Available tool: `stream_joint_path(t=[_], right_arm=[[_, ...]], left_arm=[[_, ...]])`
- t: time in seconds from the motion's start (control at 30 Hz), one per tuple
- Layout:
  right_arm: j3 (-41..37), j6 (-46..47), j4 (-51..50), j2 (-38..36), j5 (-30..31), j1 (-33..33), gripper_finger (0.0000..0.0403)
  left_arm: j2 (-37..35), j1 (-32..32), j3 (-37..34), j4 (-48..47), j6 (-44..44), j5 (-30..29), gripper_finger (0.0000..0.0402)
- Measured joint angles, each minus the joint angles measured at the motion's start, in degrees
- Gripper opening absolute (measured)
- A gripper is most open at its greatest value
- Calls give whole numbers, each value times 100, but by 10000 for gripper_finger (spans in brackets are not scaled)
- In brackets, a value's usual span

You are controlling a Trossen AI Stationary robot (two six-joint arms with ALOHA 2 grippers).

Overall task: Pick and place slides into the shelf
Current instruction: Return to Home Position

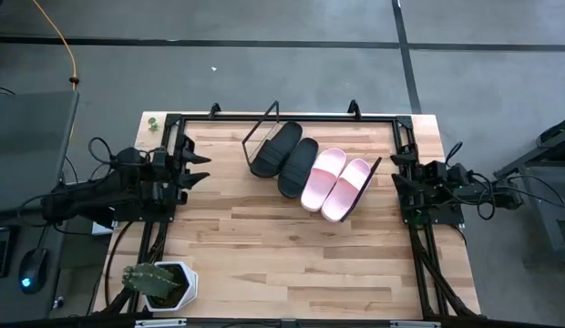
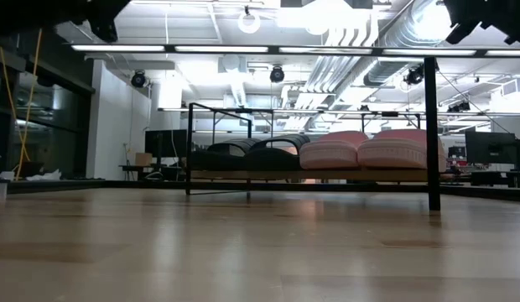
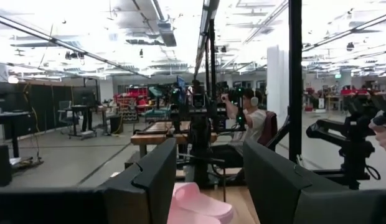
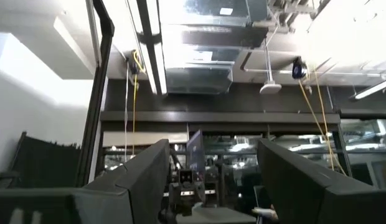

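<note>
Both arms sit drawn back at the counter's [image 1: 292,255] side edges, the left claw [image 1: 200,169] by the left rim and the right claw [image 1: 398,171] by the right rim. Each points inward at mid-depth. Each wrist view shows its own two dark, flat-faced fingers spread apart, with nothing between them.

The shelf [image 2: 344,175] stands at the far middle of the counter, set askew to its edges. Its right wire frame is near the right claw but apart from it. All four slides lie side by side on the light wooden board. The two black slides [image 1: 287,158] are toward the left end, and the two pink slides [image 1: 335,182] are just beside them toward the right. From table height their wide straps show as low rounded humps, the pink ones finely ribbed.

The broad stretch of butcher-block strips between the shelf and the near edge lies open, as does the lane from each claw to the shelf. A thin black metal rail [image 1: 282,117] borders the far edge. A cactus [image 1: 153,277] in a white pot [image 1: 187,284] stands at the near-left corner, well apart from the shelf.
</note>
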Motion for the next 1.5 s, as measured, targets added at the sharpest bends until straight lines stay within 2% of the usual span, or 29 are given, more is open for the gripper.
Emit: stream_joint_path(t=[0.17, 0.27, 0.8, 0.97, 1.17, 1.5], right_arm=[[-11, 68, -124, 1, 0, 0, 233], [-11, 69, -154, 0, 0, 0, 233], [-15, 33, -594, 0, 160, 0, 233], [-17, 27, -751, 0, 191, 1, 233], [-17, 29, -845, 2, 289, 2, 233], [-20, 23, -1611, 0, 287, 2, 233]], left_arm=[[-80, 3, -612, 844, -186, -48, 168], [-94, 2, -719, 1120, -310, -30, 168], [-93, 0, -778, 562, -373, 11, 168], [-91, 0, -1466, 1574, -531, -82, 168], [-89, 0, -1464, 1273, -530, -209, 168], [-92, 2, -1464, 791, -117, -338, 168]])
